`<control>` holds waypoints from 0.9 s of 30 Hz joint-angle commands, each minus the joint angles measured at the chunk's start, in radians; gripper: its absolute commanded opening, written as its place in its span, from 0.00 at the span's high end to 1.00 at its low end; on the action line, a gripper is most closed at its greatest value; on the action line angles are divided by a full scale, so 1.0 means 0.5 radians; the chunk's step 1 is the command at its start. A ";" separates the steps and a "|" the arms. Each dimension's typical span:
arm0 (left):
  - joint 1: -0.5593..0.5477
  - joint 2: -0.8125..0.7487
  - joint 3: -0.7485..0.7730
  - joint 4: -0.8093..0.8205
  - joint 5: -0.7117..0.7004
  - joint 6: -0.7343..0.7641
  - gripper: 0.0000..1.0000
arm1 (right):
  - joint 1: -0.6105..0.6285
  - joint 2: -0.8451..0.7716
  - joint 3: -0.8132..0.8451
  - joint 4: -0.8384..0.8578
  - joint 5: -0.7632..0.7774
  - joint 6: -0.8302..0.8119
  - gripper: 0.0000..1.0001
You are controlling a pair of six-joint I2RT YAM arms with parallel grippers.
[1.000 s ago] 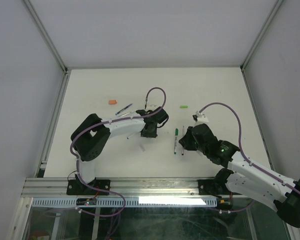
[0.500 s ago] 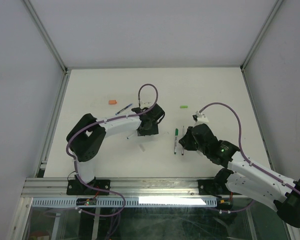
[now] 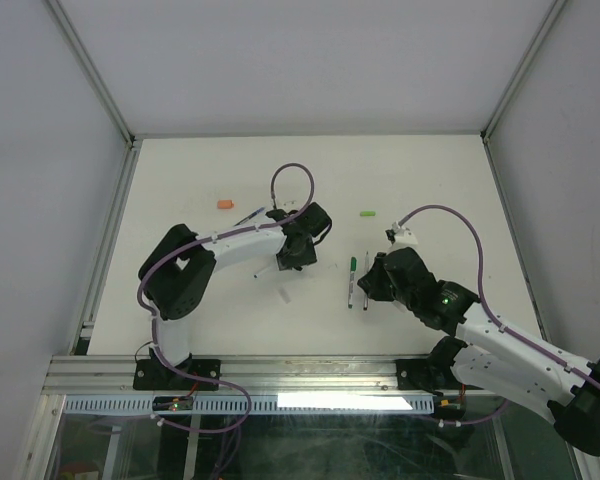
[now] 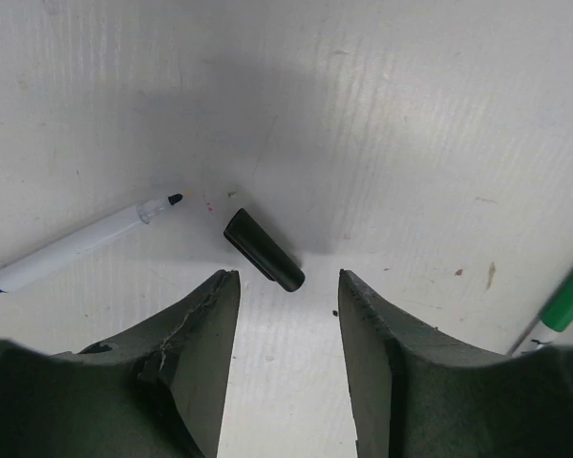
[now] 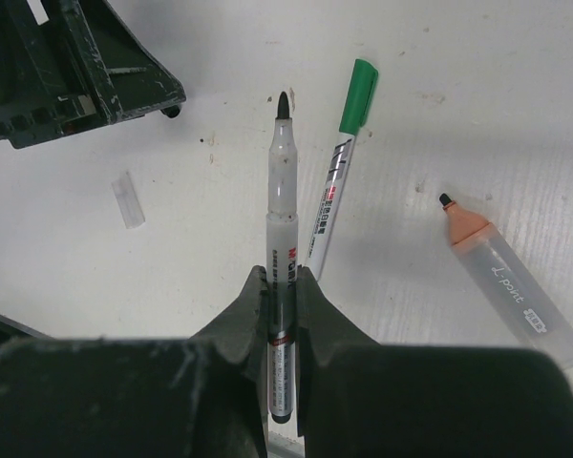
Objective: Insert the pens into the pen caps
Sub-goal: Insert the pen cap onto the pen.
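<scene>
From above, the green-capped pen (image 3: pixel 352 279) lies near the middle of the desk (image 3: pixel 440 180); the right pincer (image 3: pixel 368 288) sits just right of it; the left pincer (image 3: pixel 293 258) is well to its left; an orange cap (image 3: pixel 224 204) lies far up-left of it, a light green cap (image 3: pixel 368 213) straight beyond it, and a dark blue pen (image 3: pixel 248 217) up-left.

At the left wrist, the left pincer's fingers stand apart, gripping nothing; a black cap (image 4: pixel 264 251) lies flat just ahead of the gap, left of the green-capped pen; a white pen (image 4: pixel 81 244) with a bare black tip lies further left, its tip near the cap but apart from it.

At the right wrist, the right pincer is clamped on a clear black-tipped pen (image 5: pixel 283 181), just left of the green-capped pen and almost parallel to it; a thick clear pen (image 5: pixel 504 281) with an orange tip lies to its right; a small clear cap (image 5: pixel 127 200) lies to its left.
</scene>
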 commanded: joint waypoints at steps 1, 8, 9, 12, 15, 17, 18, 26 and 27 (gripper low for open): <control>0.012 0.034 0.072 -0.056 -0.075 -0.062 0.54 | -0.010 -0.036 0.016 0.066 0.025 0.013 1.00; 0.016 0.066 0.069 -0.083 -0.101 -0.069 0.56 | -0.009 -0.036 0.015 0.065 0.027 0.013 1.00; 0.020 0.075 0.069 -0.081 -0.100 -0.067 0.56 | -0.009 -0.034 0.016 0.065 0.026 0.013 1.00; 0.027 0.088 0.067 -0.081 -0.126 -0.051 0.58 | -0.010 -0.035 0.017 0.064 0.023 0.013 1.00; 0.033 0.103 0.069 -0.078 -0.160 -0.020 0.60 | -0.009 -0.039 0.017 0.062 0.028 0.013 1.00; 0.040 0.113 0.072 -0.078 -0.175 0.005 0.60 | -0.010 -0.040 0.018 0.059 0.027 0.013 1.00; 0.042 0.120 0.075 -0.077 -0.184 0.017 0.60 | -0.010 -0.041 0.016 0.059 0.030 0.013 1.00; 0.047 0.125 0.054 -0.036 -0.212 0.139 0.72 | -0.010 -0.036 0.018 0.059 0.032 0.013 1.00; 0.048 0.119 0.044 -0.020 -0.212 0.149 0.74 | -0.010 -0.035 0.020 0.062 0.033 0.011 1.00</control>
